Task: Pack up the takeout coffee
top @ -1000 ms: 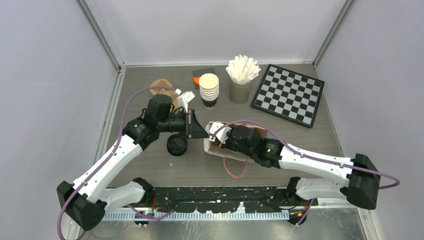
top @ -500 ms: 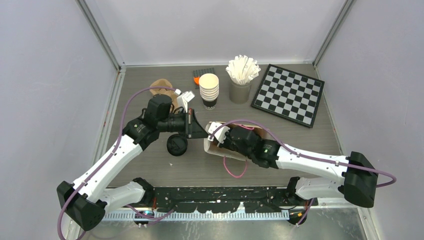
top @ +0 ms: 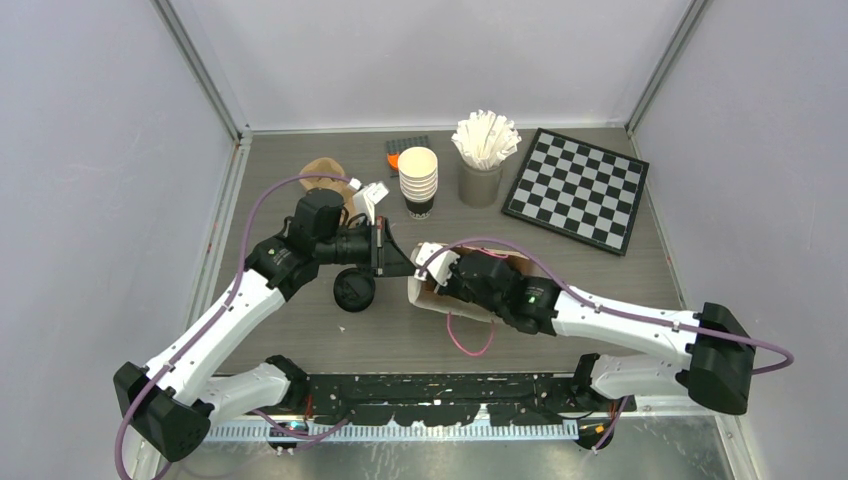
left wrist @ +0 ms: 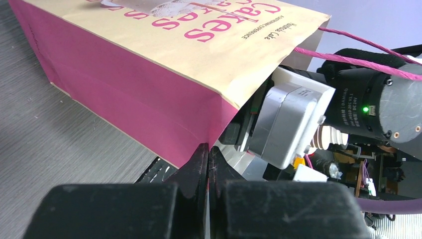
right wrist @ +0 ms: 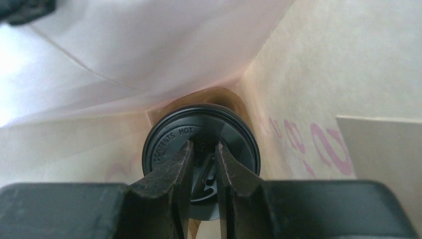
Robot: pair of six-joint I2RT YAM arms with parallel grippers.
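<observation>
A cream and pink paper bag stands upright at the table's middle, with a pink handle trailing toward me. My left gripper is shut on the bag's rim; in the left wrist view its tips pinch the pink edge of the bag. My right gripper is inside the bag, slightly open over the black lid of a takeout coffee near the bag's bottom. A second takeout coffee stands on the table under my left arm.
A stack of lidless cream cups, a grey holder of white stirrers and a checkerboard stand at the back. A brown object and an orange item lie at the back left.
My right gripper has pushed a little further left into the bag with the cup. The left arm has held still on the bag's rim.
</observation>
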